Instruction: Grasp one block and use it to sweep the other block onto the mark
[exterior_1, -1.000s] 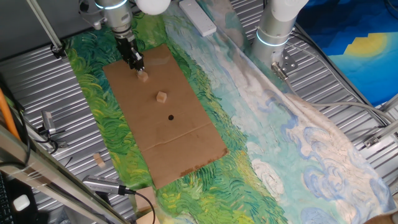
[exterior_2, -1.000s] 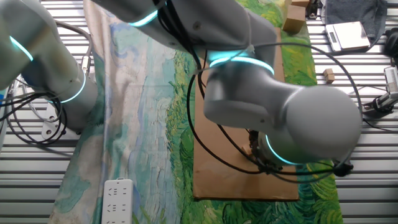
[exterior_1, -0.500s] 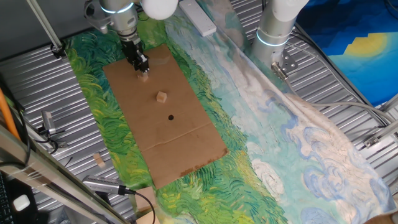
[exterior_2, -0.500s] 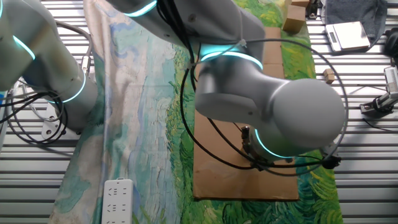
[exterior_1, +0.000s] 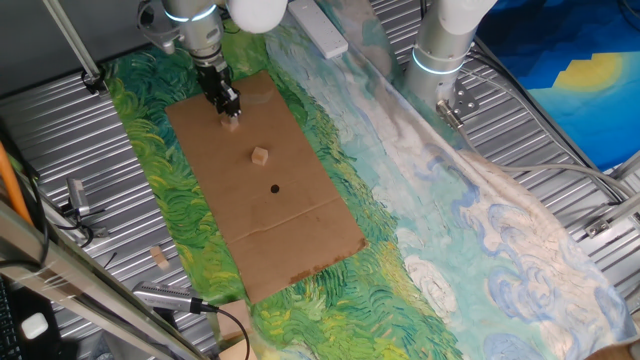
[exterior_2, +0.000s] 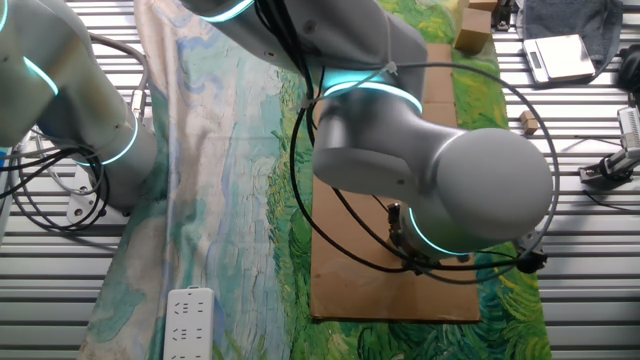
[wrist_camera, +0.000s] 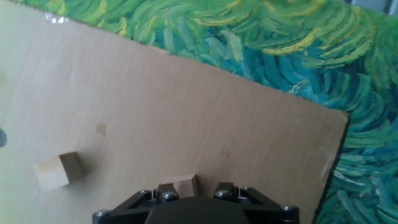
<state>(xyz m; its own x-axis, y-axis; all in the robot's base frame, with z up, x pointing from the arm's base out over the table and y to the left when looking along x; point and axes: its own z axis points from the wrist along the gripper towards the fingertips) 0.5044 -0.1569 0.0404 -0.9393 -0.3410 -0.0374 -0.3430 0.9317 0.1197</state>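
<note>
We see our fingers (exterior_1: 228, 108) lowered at the far end of the cardboard sheet (exterior_1: 300, 230), which lies flat on the painted green-and-blue cloth (exterior_1: 420, 240) covering the tabletop. One wooden block (exterior_1: 231, 122) sits just below the tips of our fingers; in the hand view this same block (wrist_camera: 186, 186) shows between the two finger mounts, at the bottom edge of the picture and mostly hidden by the hand body, and our fingers are open above it, not clasping it. The other block (exterior_1: 260, 155) lies free on the cardboard, apart from our fingers and roughly between them and the mark (exterior_1: 274, 188), a small black dot further along the sheet; block and dot are near each other but not touching. In the hand view the free block (wrist_camera: 60, 170) rests to the left of the one below our open fingers, well apart from it, with a dark spot (wrist_camera: 2, 138) just visible at the left border that may be the mark, though we cannot tell for sure. From the other fixed view our own arm (exterior_2: 430, 170) fills most of the picture and hides the fingers and both blocks; much of the cardboard (exterior_2: 350, 300) shows around and beneath it. A white power strip (exterior_2: 188, 320) lies on the cloth at the lower left there.
</note>
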